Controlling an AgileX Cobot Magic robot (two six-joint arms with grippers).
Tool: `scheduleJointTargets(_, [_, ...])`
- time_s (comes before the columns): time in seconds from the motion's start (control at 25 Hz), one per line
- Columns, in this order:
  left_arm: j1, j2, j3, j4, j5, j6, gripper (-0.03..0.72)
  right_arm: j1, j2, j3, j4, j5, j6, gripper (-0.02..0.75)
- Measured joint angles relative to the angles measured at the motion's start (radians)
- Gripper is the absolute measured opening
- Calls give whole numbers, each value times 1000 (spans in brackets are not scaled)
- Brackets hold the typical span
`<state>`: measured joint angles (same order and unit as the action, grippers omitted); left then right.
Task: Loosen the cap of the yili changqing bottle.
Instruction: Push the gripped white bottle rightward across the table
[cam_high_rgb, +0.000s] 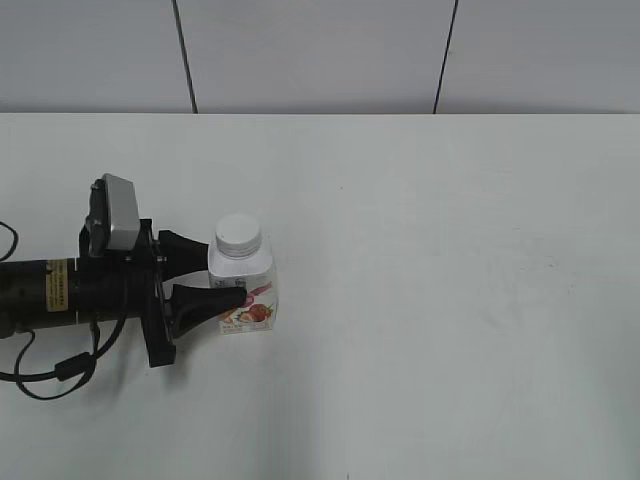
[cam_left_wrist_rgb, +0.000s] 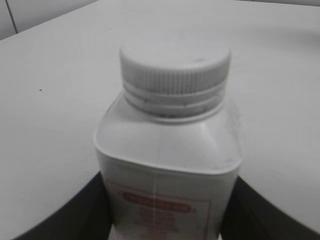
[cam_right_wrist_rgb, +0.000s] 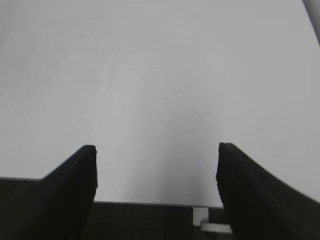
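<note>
the white table (cam_high_rgb: 450, 300) carries the left gripper (cam_high_rgb: 222, 270), lying low at the left with its jaws clamped on the body of the upright yili changqing bottle (cam_high_rgb: 243, 282). the right gripper (cam_right_wrist_rgb: 156, 170) hangs over bare table with jaws wide apart. the ribbed cap (cam_left_wrist_rgb: 175, 67) sits on the bottle's neck.

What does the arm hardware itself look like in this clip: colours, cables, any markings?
The left arm is black and tubular with a yellowish label strip, a grey camera box on its wrist and a black cable looping below. The left gripper has black tapered jaws. The right gripper shows only two matte black, wedge-shaped jaws.
</note>
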<state>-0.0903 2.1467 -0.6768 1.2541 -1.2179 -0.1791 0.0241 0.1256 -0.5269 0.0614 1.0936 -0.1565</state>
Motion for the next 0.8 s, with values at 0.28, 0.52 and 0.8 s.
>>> scheduleJointTargets(0.28, [0,0,0,12,-1,0,377,0,408,-134,42,14,15,586])
scheduleJointTargets(0.52, [0,0,0,14,-2,0,377,0,801,-319,61,91,21,586])
scheduleJointTargets(0.8, [0,0,0,15,-4,0,376,0,1113,-511,63,116,23,586])
